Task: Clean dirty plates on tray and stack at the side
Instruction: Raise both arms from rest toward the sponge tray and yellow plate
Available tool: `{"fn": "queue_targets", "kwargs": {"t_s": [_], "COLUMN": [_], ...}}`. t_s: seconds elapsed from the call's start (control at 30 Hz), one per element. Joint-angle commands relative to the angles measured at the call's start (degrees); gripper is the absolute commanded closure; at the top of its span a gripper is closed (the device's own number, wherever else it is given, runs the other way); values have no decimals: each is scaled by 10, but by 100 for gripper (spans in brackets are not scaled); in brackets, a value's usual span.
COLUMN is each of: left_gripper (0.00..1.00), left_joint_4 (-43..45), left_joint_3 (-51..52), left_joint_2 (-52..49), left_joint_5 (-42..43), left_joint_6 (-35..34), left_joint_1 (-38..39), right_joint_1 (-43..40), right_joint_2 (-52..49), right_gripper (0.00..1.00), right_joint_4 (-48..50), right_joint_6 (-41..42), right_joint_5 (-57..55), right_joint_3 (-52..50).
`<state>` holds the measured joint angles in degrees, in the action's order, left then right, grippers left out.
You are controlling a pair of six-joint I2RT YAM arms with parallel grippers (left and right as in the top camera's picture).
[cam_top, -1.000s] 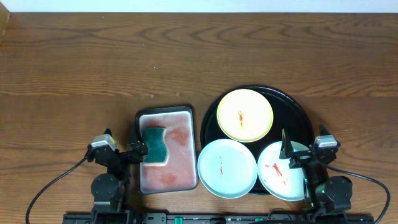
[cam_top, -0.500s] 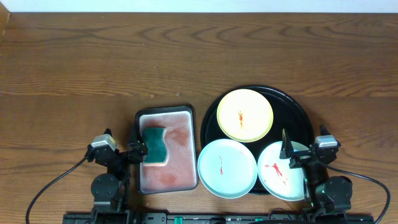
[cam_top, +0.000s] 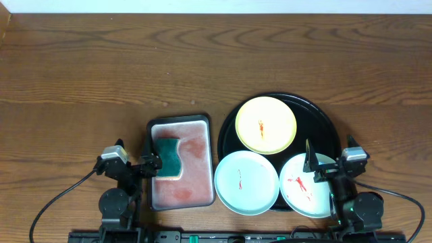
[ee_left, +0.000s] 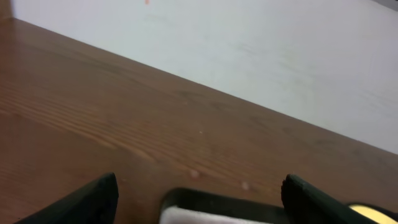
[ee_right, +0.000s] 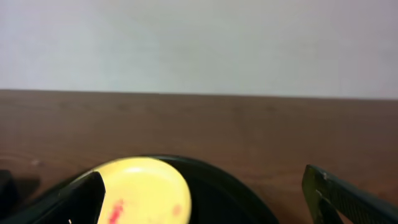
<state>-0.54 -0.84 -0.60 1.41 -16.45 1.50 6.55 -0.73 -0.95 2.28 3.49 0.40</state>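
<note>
The round black tray (cam_top: 322,118) sits right of centre in the overhead view. It holds a pale yellow plate (cam_top: 266,115) at the back, a mint-white plate (cam_top: 246,192) at the front left and another mint-white plate (cam_top: 297,196) at the front right. Each plate has a red smear. The front plates overlap the tray's rim. My right gripper (cam_top: 312,165) is open and empty above the front right plate. The right wrist view shows its open jaws (ee_right: 202,183), the yellow plate (ee_right: 143,193) and the tray (ee_right: 242,193). My left gripper (cam_top: 150,164) is open and empty; its jaws also show in the left wrist view (ee_left: 199,186).
A pinkish rectangular dark-rimmed tray (cam_top: 196,192) lies left of the black tray, with a green sponge (cam_top: 168,157) on its left side. My left gripper is at that tray's left edge, whose rim (ee_left: 217,200) shows between the jaws. Wood table extends back to a white wall.
</note>
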Motion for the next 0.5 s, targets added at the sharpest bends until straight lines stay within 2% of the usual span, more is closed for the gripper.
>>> {"fn": "queue_targets", "kwargs": {"t_s": [0.0, 0.13, 0.23, 0.3, 0.47], "left_gripper": [16, 16, 16, 16, 16], "left_joint_4": [3, -14, -62, -153, -343], "left_joint_3": [-19, -92, -167, -273, -478], "left_joint_2": [0, -24, -74, -152, -320], "left_joint_5": [56, 57, 57, 57, 57], "left_joint_6": [7, 7, 7, 7, 8], "left_joint_1": [-1, -1, -1, -1, -1], "right_joint_1": [-3, -3, -3, -3, -3], "right_joint_2": [1, -26, -76, -167, -350], "right_gripper": [1, 1, 1, 1, 1], "right_joint_4": [9, -33, -74, -152, -309], "right_joint_6": [-6, -4, 10, 61, 84], "right_joint_5": [52, 59, 68, 74, 101], "right_joint_3": [28, 130, 205, 313, 515]}}
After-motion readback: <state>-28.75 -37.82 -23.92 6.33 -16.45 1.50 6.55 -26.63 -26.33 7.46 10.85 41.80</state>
